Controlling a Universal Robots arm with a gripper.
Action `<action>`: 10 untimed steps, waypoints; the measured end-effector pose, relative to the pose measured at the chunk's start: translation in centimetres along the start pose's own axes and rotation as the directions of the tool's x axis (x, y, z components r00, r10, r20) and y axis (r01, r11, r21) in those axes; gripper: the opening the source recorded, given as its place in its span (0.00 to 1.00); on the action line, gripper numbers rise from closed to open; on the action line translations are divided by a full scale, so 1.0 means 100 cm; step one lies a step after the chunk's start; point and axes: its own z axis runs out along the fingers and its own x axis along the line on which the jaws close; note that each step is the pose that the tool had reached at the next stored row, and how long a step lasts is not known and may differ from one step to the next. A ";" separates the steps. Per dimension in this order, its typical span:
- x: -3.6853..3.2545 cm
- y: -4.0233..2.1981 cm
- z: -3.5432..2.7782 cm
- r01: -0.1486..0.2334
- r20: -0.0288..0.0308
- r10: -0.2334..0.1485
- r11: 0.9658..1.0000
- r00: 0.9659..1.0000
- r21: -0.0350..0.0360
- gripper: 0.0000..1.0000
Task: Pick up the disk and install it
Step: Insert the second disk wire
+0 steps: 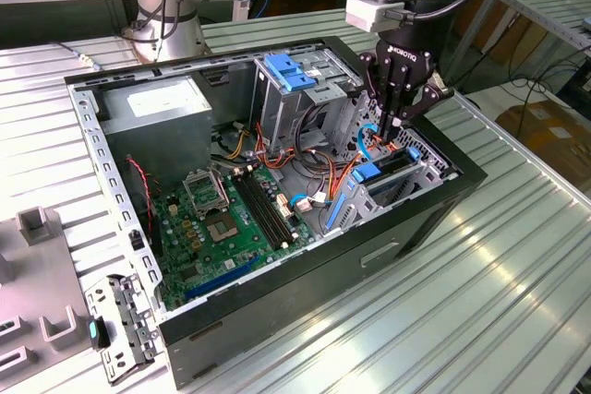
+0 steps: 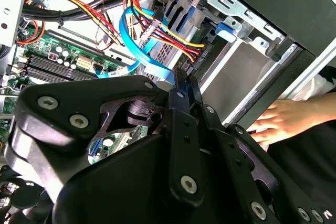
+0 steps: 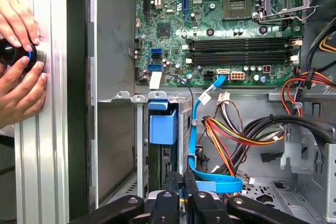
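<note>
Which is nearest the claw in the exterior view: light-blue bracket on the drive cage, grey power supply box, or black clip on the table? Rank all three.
From the claw:
1. Light-blue plastic bracket, atop the cage, toward the exterior view's left.
2. Grey metal power supply box, far-left corner of the case.
3. Black clip, outside the case, on the table.

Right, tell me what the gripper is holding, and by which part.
It cannot be told. The gripper is down at the drive bay on the exterior view's right, and its own body hides any hold.
</note>
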 end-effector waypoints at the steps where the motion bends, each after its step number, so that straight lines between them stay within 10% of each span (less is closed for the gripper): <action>1: 0.0000 0.0000 0.0000 0.000 0.000 0.000 1.000 1.000 0.000 0.16; 8: 0.0000 0.0025 0.0001 -0.001 0.001 0.001 1.000 1.000 0.004 0.16; 10: 0.0007 0.0040 0.0006 -0.002 0.010 0.002 1.000 1.000 0.010 0.16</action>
